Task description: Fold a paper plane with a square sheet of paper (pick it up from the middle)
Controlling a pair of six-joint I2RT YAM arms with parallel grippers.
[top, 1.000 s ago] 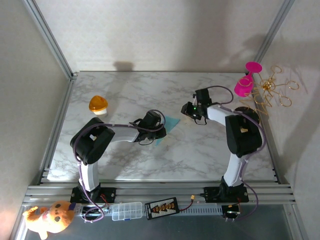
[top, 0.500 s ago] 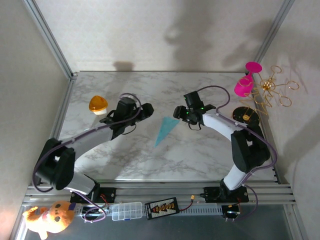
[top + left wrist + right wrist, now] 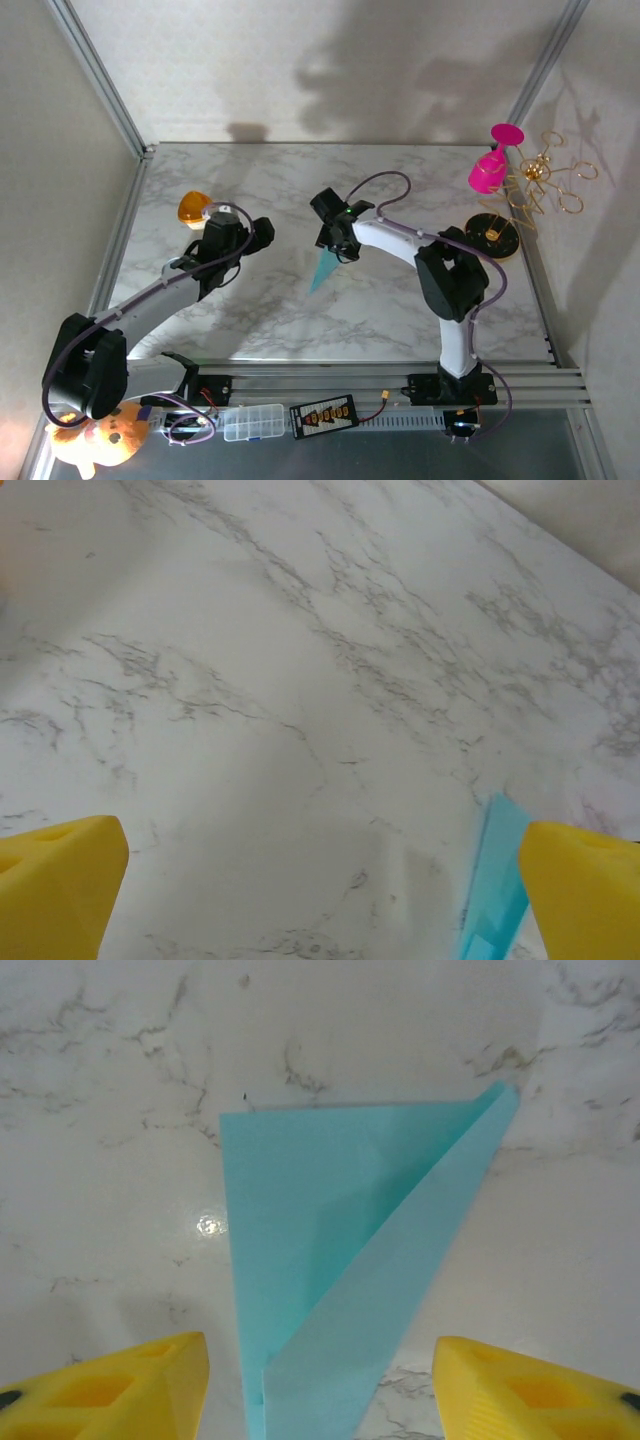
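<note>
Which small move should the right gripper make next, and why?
Probably lower the right gripper and close on the folded paper: it lies flat between the open jaws, not yet gripped, while the left gripper is open and apart from it.

Open marble table surrounds the paper plane (an orange dome stands beside the left arm).

Thin teal-blue paper folded into a creased triangle, flat on white grey-veined marble tabletop, right gripper with yellow fingertips spread wide either side of its near end
</note>
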